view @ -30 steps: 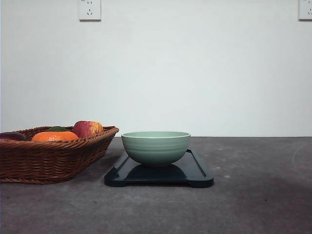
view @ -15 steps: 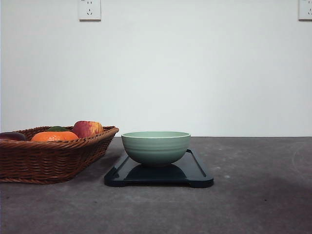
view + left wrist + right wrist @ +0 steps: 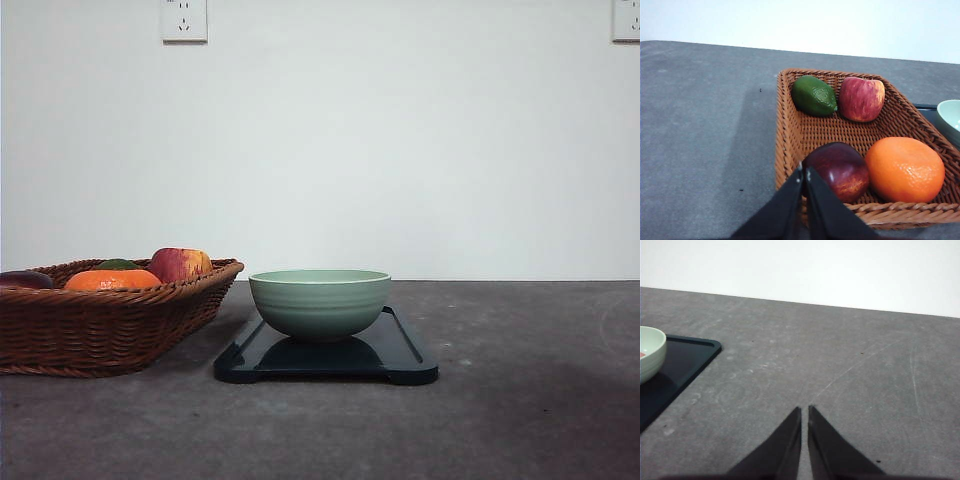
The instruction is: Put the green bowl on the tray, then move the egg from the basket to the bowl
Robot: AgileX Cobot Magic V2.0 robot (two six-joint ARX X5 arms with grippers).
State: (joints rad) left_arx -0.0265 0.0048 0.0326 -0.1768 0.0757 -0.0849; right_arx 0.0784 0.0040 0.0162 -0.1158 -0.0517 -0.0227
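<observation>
- Grey, scuffed tabletop (image 3: 520,400) runs back to a plain white wall (image 3: 400,150) with two sockets high up; nothing else is cluttering the work area.
- The green bowl (image 3: 320,302) sits upright on the tray (image 3: 405,355), roughly centred across its width, so the first half of the task looks done.
- The basket (image 3: 110,330) stands just beside the tray on the robot's left. From the left wrist view it holds a green avocado-like fruit (image 3: 814,95), a red apple (image 3: 861,99), a dark plum-coloured fruit (image 3: 836,170) and an orange (image 3: 905,169).
- No egg is plainly visible in the basket. A faint pinkish patch shows inside the bowl in the right wrist view, too small to identify.
- The left gripper (image 3: 804,175) hangs near the basket's near rim with its fingers pressed nearly together and nothing between them.
- The right gripper (image 3: 804,412) is likewise narrowed to a slit, empty, over bare table well apart from the tray's corner.
- Risk, as I judge it: with no clear egg, the left arm could seize the wrong round item, the dark fruit being nearest.
- Descending with fingers this narrow would push fruit aside or catch the wicker rim and drag the basket into the tray.
</observation>
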